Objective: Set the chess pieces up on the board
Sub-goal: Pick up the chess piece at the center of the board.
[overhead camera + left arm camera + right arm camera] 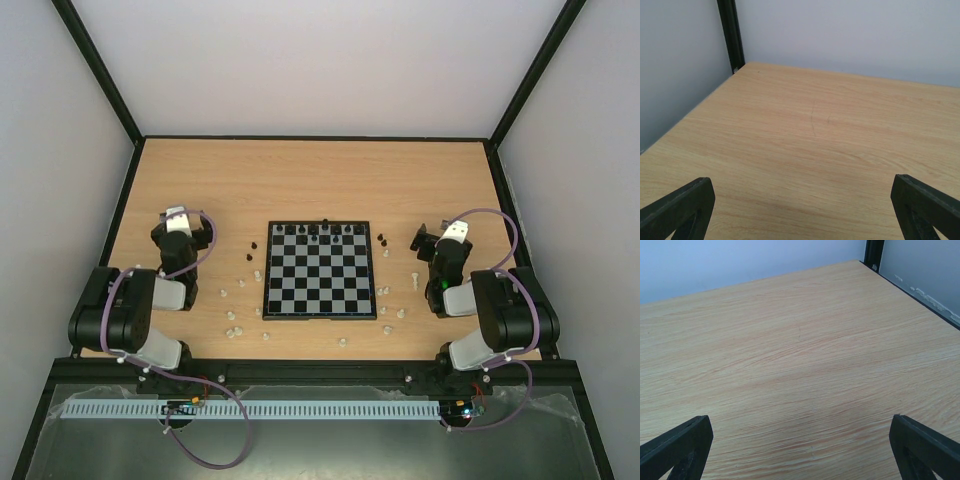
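The board (319, 269), black and pale checks with a black border, lies mid-table in the top view. Several black chess pieces (322, 231) stand on its far rows. Cream-white pieces (232, 318) lie scattered on the table left of and in front of the board, others to its right (385, 293), with a few black ones (248, 248) off its far corners. My left gripper (178, 222) is left of the board, open and empty; its fingers (677, 207) are wide apart over bare wood. My right gripper (432, 240) is right of the board, open and empty, its fingers (925, 447) wide apart.
The wooden table (320, 180) is enclosed by black frame posts (730, 32) and pale walls. Both wrist views show only bare wood and the far corners. A cable tray (260, 409) runs along the near edge behind the arm bases.
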Available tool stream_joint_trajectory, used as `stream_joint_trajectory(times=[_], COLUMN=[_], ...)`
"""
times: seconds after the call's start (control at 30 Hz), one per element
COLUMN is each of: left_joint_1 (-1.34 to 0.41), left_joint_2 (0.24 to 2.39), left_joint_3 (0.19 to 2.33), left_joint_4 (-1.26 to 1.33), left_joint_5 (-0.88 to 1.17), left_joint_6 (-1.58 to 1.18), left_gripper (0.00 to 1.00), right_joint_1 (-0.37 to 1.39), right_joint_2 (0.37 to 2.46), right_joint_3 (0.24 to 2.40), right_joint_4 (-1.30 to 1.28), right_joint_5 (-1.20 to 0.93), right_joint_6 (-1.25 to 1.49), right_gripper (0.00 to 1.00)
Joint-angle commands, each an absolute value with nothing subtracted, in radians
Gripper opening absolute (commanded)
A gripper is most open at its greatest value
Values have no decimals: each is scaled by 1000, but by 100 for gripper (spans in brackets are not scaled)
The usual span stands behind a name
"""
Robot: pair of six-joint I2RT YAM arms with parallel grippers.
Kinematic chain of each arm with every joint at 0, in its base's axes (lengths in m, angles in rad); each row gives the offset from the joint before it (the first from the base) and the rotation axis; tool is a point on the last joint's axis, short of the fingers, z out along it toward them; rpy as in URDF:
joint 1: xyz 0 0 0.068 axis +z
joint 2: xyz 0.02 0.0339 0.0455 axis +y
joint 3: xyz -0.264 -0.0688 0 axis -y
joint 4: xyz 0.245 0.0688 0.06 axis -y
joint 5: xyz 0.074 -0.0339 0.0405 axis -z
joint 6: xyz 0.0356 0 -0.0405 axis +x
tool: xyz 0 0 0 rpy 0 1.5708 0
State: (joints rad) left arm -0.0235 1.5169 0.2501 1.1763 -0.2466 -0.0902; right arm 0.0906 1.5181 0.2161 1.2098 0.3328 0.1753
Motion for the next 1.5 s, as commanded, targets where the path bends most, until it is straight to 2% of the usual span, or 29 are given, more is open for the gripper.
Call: stream_joint_trajectory(times=[0.0, 0.07, 0.2, 0.3, 0.53, 0.63, 0.73, 0.9, 1.0, 1.07, 1.3, 1.47], left_joint_1=[-32, -31, -38, -54, -100, -113, -114, -114, -114, -108, -110, -145], left_joint_2=[1433, 1397, 1289, 1148, 950, 931, 916, 808, 714, 672, 678, 802], left_joint_3=[367, 485, 524, 566, 837, 998, 1104, 1009, 902, 850, 750, 717], left_joint_4=[892, 672, 550, 456, 131, -47, -205, -248, -306, -311, -237, -142], left_joint_5=[-368, -436, -330, -268, -131, -56, 74, 283, 211, 224, 308, 331], left_joint_6=[-137, -203, -248, -294, -478, -538, -539, -539, -721, -715, -706, -683], left_gripper=[99, 100, 100, 99, 99, 99, 99, 99, 100, 99, 100, 99], right_joint_1=[86, 86, 89, 90, 89, 89, 89, 89, 89, 89, 98, 190], right_joint_2=[1460, 1350, 1118, 1015, 1033, 1041, 1001, 891, 898, 902, 1006, 1161], right_joint_3=[246, 254, 299, 463, 939, 1030, 1040, 953, 952, 945, 889, 922], right_joint_4=[1178, 1083, 906, 570, -15, -140, -247, -299, -364, -383, -366, -354], right_joint_5=[382, 342, 301, 286, 130, -101, -186, -244, -301, -312, -282, -86], right_joint_6=[181, 162, 200, 262, 459, 423, 427, 493, 500, 503, 493, 458], right_gripper=[99, 99, 99, 99, 99, 99, 99, 99, 99, 99, 99, 99])
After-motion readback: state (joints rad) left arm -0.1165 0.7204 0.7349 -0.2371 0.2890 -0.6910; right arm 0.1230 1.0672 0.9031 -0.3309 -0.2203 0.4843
